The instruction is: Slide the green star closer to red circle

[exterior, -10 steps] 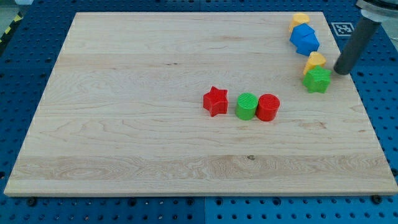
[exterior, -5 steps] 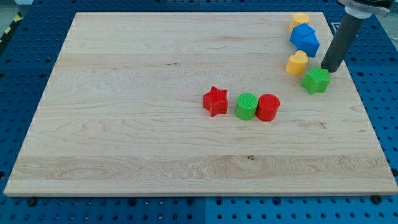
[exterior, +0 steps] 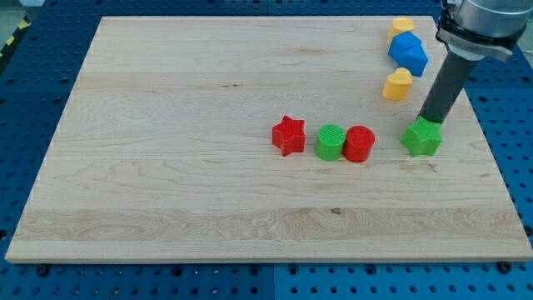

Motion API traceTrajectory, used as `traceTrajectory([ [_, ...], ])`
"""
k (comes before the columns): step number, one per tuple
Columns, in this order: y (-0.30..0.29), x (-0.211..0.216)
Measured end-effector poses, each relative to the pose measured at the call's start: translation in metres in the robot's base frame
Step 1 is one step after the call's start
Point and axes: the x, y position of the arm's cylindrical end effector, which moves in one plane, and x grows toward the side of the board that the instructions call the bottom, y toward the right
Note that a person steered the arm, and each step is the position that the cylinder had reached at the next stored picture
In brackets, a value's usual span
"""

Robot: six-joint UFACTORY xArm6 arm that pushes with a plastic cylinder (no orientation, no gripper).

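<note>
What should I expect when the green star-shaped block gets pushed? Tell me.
The green star looks like rigid plastic, squat and flat-based, so it probably slides rather than tips. My tip touches its upper edge; its pointed outline may make it rotate off line on the wooden board.

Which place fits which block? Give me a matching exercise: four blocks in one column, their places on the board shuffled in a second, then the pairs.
Blocks:
1. green star
2. red star
3. green cylinder
4. blue block

Places:
A. between the red star and the red cylinder
B. near the view's top right, just below a yellow block
C. right at my tip
D. the view's left end of the middle row

Pairs: 1-C, 2-D, 3-A, 4-B
</note>
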Motion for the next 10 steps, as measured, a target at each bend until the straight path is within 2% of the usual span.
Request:
traceTrajectory([
  [1,0.008,0.009],
  [2,0.059,0.009],
  [3,0.065,0.021],
  [4,0.053,0.032],
  [10,-0.023,0.032],
])
